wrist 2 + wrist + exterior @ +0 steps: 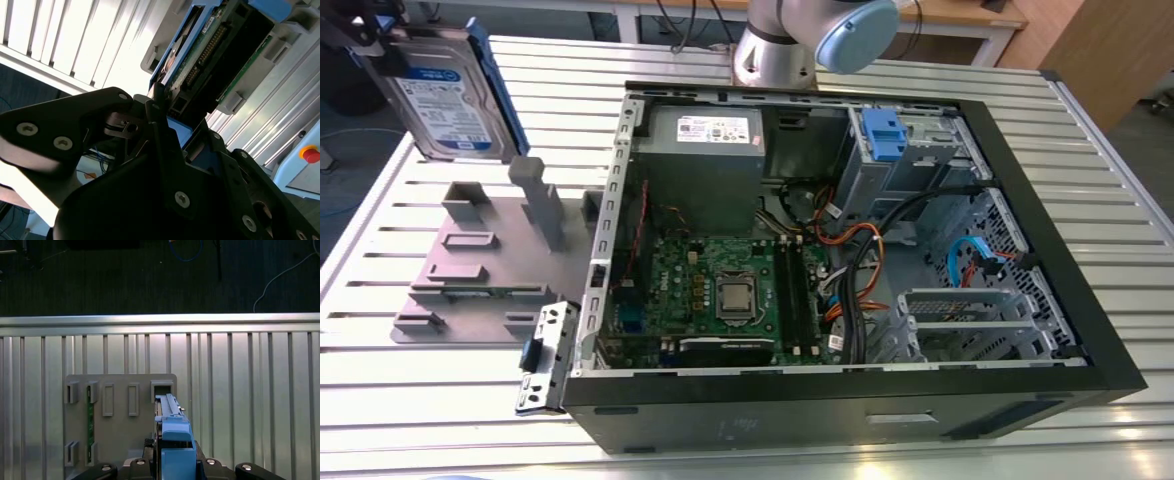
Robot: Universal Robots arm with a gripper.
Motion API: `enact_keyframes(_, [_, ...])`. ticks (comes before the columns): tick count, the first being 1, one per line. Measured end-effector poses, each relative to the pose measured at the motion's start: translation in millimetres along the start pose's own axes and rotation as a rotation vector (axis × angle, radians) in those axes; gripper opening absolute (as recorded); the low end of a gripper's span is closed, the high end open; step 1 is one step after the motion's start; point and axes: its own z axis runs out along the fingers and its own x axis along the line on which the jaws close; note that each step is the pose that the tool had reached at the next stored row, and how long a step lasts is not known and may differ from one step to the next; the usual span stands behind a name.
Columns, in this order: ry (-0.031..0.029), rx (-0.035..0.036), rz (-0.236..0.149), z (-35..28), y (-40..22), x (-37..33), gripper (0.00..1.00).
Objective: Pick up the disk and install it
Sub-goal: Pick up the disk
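One disk hung over the table's far corner at the exterior view's left, above the grey slotted holder, with the gripper clamped on its flat faces. It was probably stiff, fairly heavy and shock-sensitive, so best gripped with care. Rightward, the open computer case lay on the table.

Exterior view: even, bright overhead light. Table slats glare white; case interior is shadowed in the corners. Second wrist view: slats blown out, gripper a dark silhouette. First wrist view: slats show a striped sheen, floor near black, disk evenly lit.
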Motion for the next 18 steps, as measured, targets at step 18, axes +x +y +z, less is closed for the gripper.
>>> enact_keyframes(18, [0.0, 0.0, 0.0, -4.4, 0.0, -0.1, 0.36])
